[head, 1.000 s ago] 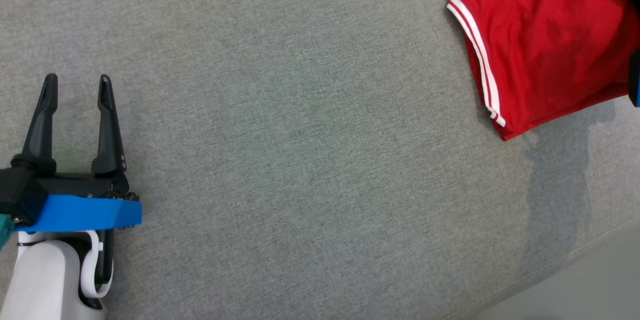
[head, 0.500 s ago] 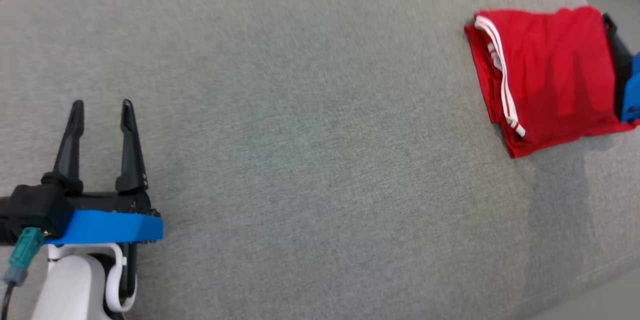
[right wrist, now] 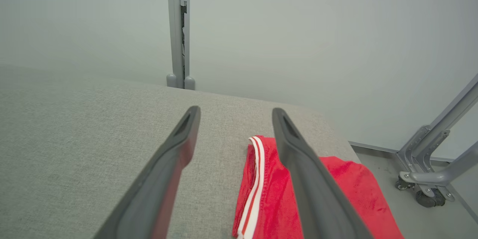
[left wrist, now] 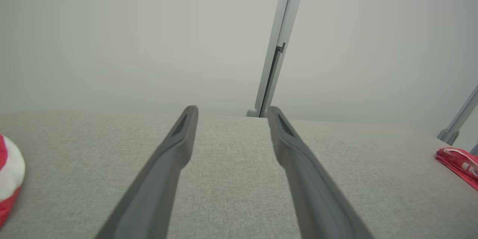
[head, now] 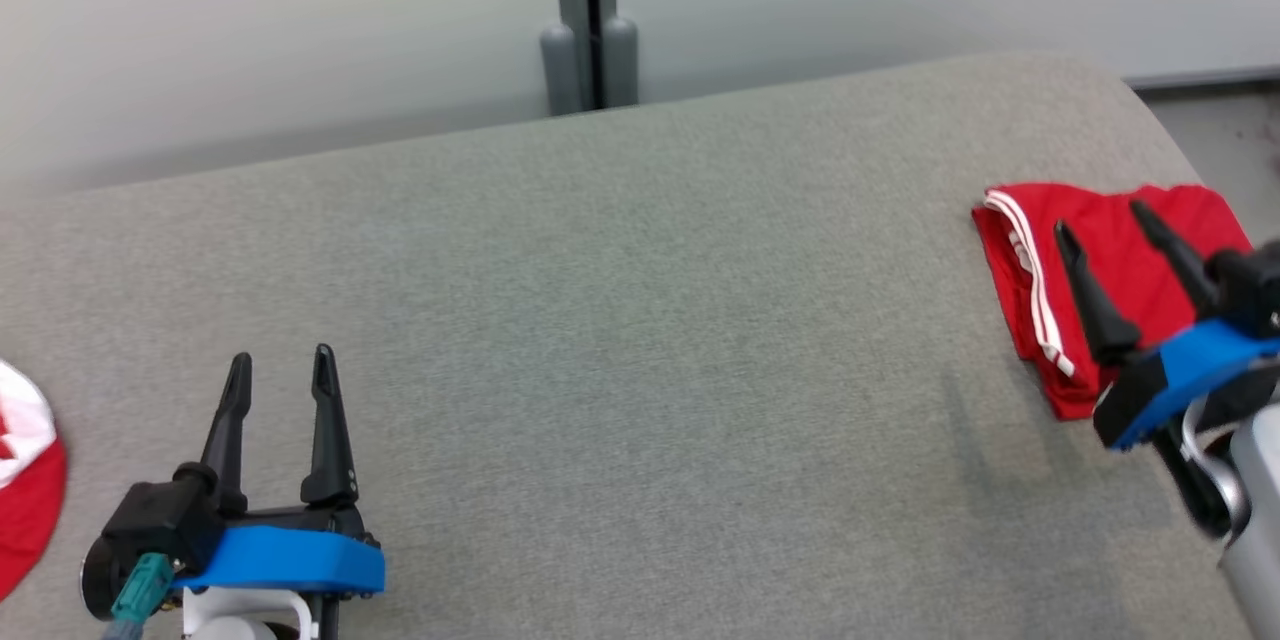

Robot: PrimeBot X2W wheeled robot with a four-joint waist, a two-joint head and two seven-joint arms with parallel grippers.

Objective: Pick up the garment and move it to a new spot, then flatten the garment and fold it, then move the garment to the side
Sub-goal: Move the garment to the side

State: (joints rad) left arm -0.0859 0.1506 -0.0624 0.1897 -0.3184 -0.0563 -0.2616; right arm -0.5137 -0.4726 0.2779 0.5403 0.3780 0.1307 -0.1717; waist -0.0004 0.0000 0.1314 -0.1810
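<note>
The folded red garment with white double stripes [head: 1130, 260] lies at the right end of the grey fabric-covered counter [head: 640, 320], its striped edge [right wrist: 257, 171] facing the middle and its far side near the rounded corner where the counter drops to the floor. The right gripper [head: 1099, 218] hangs over it with its jaws spread wide and nothing between them. In the right wrist view one finger crosses the cloth and the other lies over bare counter. Whether a tip touches the fabric cannot be told.

The garment looks placed, so the step in hand is probably the release and retreat that close the move to the side. To do it well, the right arm should rise straight up before it pulls back, so that no fingertip catches the top layer and drags the fold open. It should avoid any sweep toward the corner, since a nudge that way could tip the cloth over the edge.

The left gripper [head: 281, 353] hangs well above the counter at the near left, jaws apart and empty, well clear of the garment. It needs no part in this. A red-and-white item [head: 25, 480] lies at the left edge, not involved.
</note>
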